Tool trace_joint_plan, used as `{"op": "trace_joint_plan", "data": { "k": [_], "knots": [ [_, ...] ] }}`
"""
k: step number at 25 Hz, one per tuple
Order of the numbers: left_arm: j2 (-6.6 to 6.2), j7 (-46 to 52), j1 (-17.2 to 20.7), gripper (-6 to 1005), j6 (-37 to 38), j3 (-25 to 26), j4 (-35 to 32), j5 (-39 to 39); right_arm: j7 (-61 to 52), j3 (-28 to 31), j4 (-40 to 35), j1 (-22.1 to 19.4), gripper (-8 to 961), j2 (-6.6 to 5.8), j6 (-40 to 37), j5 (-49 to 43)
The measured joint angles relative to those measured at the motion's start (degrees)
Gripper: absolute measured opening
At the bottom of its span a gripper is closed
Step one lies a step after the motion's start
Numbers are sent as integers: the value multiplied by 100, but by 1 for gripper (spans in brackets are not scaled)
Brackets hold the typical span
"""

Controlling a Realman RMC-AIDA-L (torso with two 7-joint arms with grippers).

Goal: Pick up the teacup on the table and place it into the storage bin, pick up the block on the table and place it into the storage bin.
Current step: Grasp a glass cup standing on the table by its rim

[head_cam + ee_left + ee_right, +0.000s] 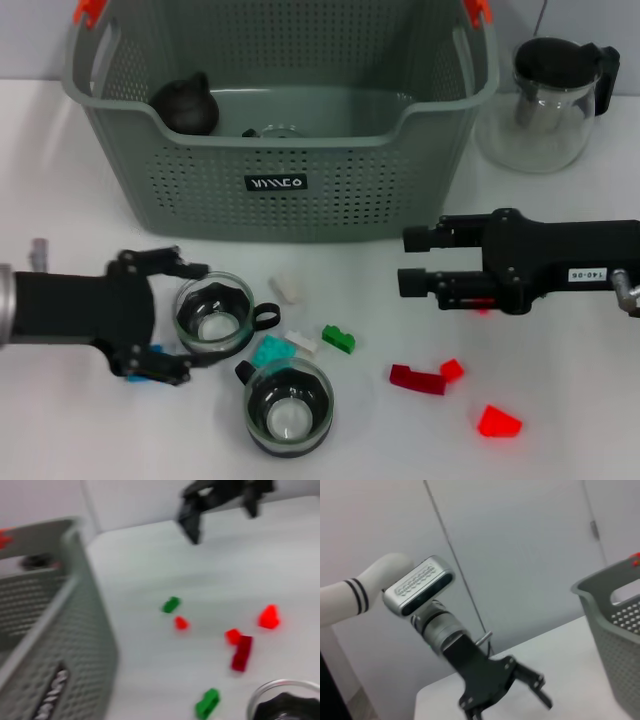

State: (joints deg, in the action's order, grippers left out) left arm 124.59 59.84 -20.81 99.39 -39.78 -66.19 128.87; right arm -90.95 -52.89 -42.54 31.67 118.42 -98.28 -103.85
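Head view: the left gripper has wide fingers either side of a teacup on the bench, before the storage bin; its black label's white lettering is unreadable. The right gripper, marked "T40-08", hovers with fingers apart. Left wrist view: a green block lies beside the teacup.

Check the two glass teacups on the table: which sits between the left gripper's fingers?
The teacup nearer the storage bin; the open left gripper brackets it. The other teacup stands free, nearer the camera.
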Motion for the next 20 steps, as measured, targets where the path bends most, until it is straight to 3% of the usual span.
{"op": "trace_joint_plan", "data": {
  "k": [8,20],
  "knots": [
    [-25,863,-69,933,-682,-1519,-307,400,-28,108,33,-47,663,-74,49,-15],
    [-25,1275,-212,916,-1074,-1821,-412,1170,107,177,318,-73,663,-116,200,-29]
  ]
}}
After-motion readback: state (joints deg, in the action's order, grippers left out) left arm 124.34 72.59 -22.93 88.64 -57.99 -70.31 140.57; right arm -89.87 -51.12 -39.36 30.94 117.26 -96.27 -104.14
